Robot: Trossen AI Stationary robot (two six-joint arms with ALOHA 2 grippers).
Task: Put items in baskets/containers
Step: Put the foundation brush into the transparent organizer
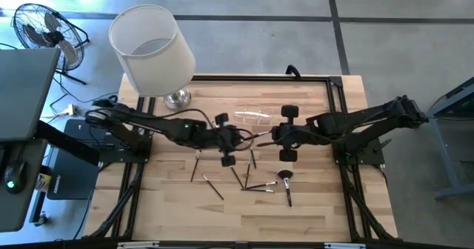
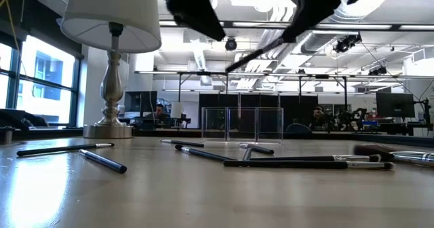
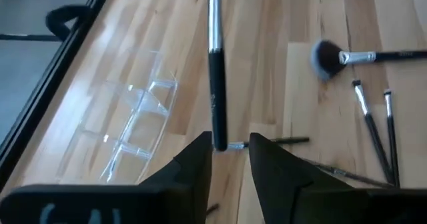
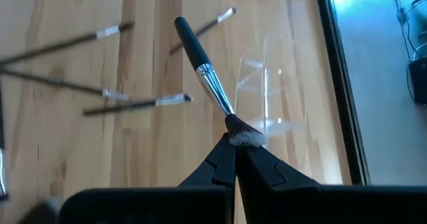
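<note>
1. Mid-frame in the high view, the right gripper is clenched on the bristle end of a makeup brush. The brush hangs in the air above the wooden table.
2. The left gripper meets it from the picture's left. Its fingers stand apart on either side of the brush's dark handle tip, with a gap showing, so the grip looks released.
3. The step in hand appears to be a handover, with the right arm taking the brush.
4. The clear holder sits just above the two grippers in the high view, right of the lamp.
5. The other brushes lie scattered at lower centre, the fluffy-headed one among them.
6. The next move likely calls for the left arm to grip the handle again. The right arm would then let go of the brush.
</note>
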